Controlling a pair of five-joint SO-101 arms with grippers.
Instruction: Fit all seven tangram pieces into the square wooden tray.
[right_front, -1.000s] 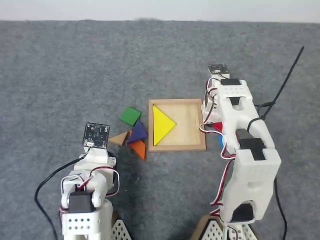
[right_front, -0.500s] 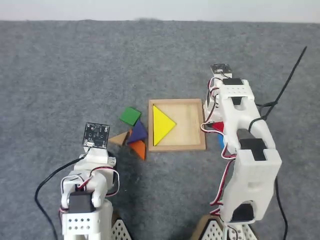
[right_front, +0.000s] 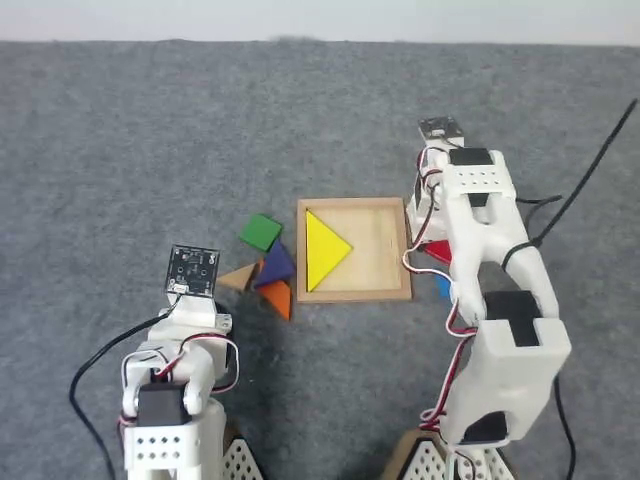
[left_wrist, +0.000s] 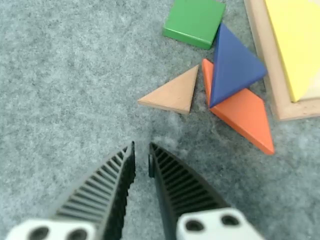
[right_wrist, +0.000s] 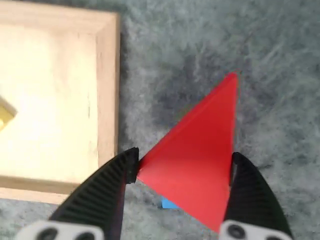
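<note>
On a grey carpeted worktop (right_front: 150, 130) a square wooden tray (right_front: 355, 204) is set, and only a large yellow wooden triangle (right_front: 322, 250) is seated in it, so one piece of seven is judged placed. Just outside the tray's right rim a large red wooden triangle (right_wrist: 205, 145) is clamped between the fingers of the right gripper (right_wrist: 183, 162). Beside the tray's other side an orange wooden piece (left_wrist: 240, 117), a dark blue wooden triangle (left_wrist: 232, 65) overlapping it, a green wooden square (left_wrist: 195, 20) and a small tan wooden triangle (left_wrist: 175, 94) are clustered, near the left gripper (left_wrist: 141, 150), whose fingers are drawn almost together on nothing. A small light blue piece (right_wrist: 168, 203) is glimpsed beneath the red one. Six pieces are left to be fitted.
</note>
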